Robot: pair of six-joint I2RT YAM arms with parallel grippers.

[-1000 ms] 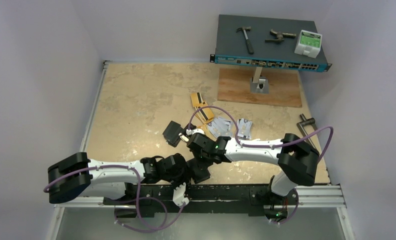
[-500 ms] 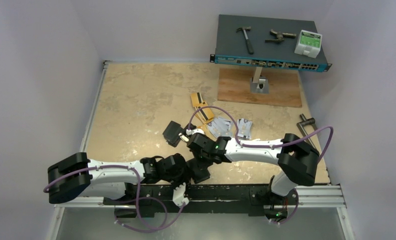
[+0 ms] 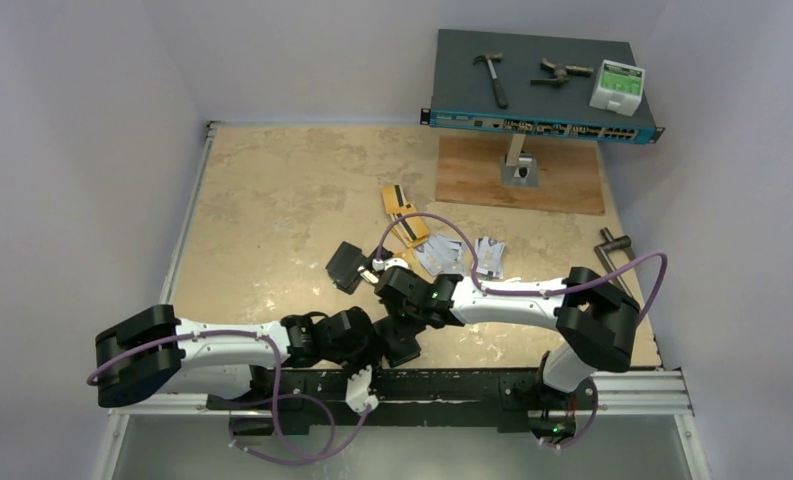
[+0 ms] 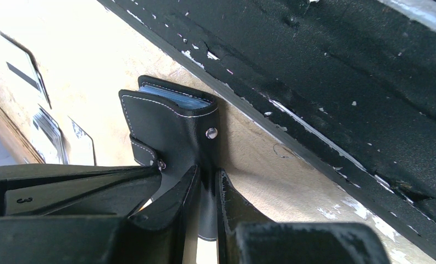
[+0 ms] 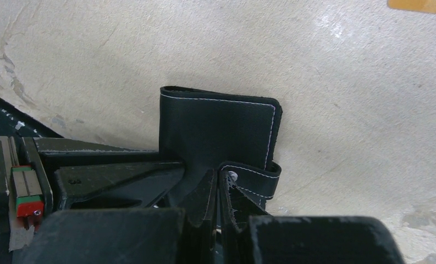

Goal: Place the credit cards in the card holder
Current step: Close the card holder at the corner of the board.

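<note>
The black card holder (image 3: 405, 344) stands on edge near the table's front rail, between both grippers. My left gripper (image 3: 379, 347) is shut on one of its leather flaps (image 4: 207, 212); the snap stud and greyish sleeves (image 4: 174, 97) show above the fingers. My right gripper (image 3: 398, 318) is shut on the holder's cover (image 5: 215, 129) next to the snap tab (image 5: 257, 184). Orange-yellow credit cards (image 3: 398, 201) and silver-white credit cards (image 3: 438, 256) lie loose on the table beyond the grippers. No card is in either gripper.
A black object (image 3: 344, 266) lies left of the cards. The black front rail (image 4: 325, 82) runs just beside the holder. At the back right are a wooden board (image 3: 562, 180) and a network switch (image 3: 542, 95) carrying a hammer (image 3: 492, 78) and a white box (image 3: 615, 87).
</note>
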